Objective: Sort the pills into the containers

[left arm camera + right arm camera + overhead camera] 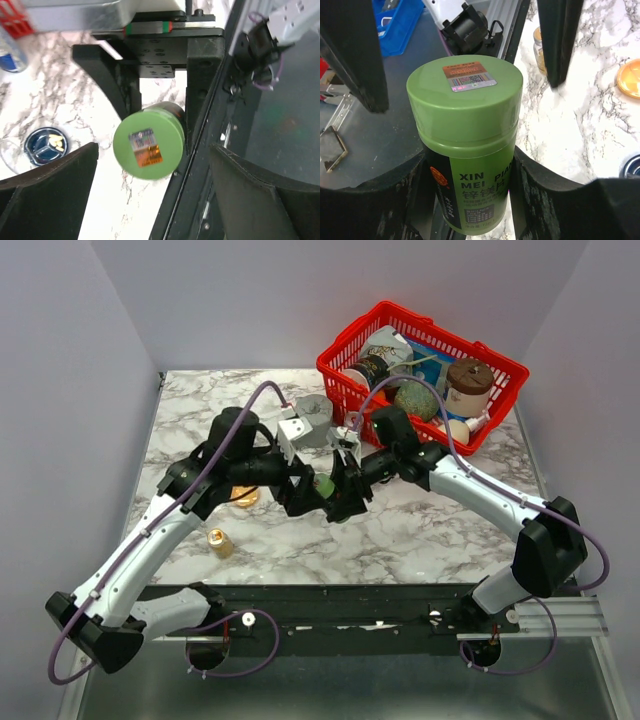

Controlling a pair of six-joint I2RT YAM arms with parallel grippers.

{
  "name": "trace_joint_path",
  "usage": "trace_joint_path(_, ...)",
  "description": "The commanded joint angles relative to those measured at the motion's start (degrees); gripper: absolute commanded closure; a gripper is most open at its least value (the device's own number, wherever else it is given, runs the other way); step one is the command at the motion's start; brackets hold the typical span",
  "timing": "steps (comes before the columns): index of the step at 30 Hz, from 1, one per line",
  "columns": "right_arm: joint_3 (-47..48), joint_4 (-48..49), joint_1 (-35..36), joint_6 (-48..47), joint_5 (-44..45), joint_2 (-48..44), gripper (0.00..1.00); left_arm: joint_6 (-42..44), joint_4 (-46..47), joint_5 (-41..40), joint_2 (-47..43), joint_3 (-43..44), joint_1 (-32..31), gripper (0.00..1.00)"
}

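1. The right claw (470, 210) pinches a green bottle (465, 115) around its body, lid on.
2. The left claw (154, 160) is spread wide, its fingers (55, 195) flanking the bottle's lid, apart from it.
3. The dark blue dish (47, 146), holding pale pills (56, 144), sits on the tabletop (75, 100) beside the bottle.
4. The orange dish (629, 78) sits on the tabletop, also near the bottle.

Marble-patterned table (420, 535) sits boxed in by plain pale walls (300, 300) at the back and both sides, even light, an aluminium rail (565, 616) along its near edge.
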Motion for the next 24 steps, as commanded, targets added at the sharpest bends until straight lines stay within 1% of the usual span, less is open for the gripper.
trace_joint_path(1, 0.5, 1.0, -0.4, 1.1, -0.6, -0.2, 0.89, -13.9, 7.1, -8.1, -6.3, -1.7, 1.4, 0.01)
trace_joint_path(4, 0.6, 0.7, -0.4, 0.8, 0.2, -0.1, 0.89, -24.6, 7.9, -10.3, -7.7, -2.4, 1.5, 0.01)
trace_joint_path(6, 0.7, 0.6, -0.4, 0.8, 1.0, 0.0, 0.89, -29.3, 8.3, -11.4, -8.1, -3.2, 1.6, 0.01)
trace_joint_path(7, 0.9, 0.6, -0.4, 0.8, 1.2, 0.1, 0.89, -35.2, 8.6, -11.5, -8.4, -4.1, 1.6, 0.01)
trace_joint_path(10, 0.9, 0.4, -0.4, 0.7, 2.4, -0.1, 0.89, -42.1, 9.0, -10.9, -8.3, -5.3, 1.4, 0.01)
trace_joint_path(12, 1.0, 0.2, -0.3, 0.6, 3.0, -0.1, 0.89, -43.2, 7.8, -13.3, -7.9, -5.0, 0.8, 0.03)
trace_joint_path(15, 1.0, 0.2, -0.4, 0.6, 3.3, 0.1, 0.89, -41.1, 2.6, -17.7, -6.1, -2.7, -0.5, 0.04)
trace_joint_path(16, 1.0, 0.1, -0.3, 0.6, 3.3, 0.2, 0.89, -40.5, 1.3, -17.9, -5.0, -2.4, -0.9, 0.04)
trace_joint_path(21, 1.0, 0.0, -0.3, 0.5, 3.8, 0.1, 0.89, -39.0, 1.2, -19.0, -2.1, -1.2, -2.7, 0.08)
trace_joint_path(24, 1.1, 0.0, -0.4, 0.4, 3.8, 0.2, 0.89, -38.2, 1.4, -18.8, -0.6, -0.7, -3.4, 0.14)
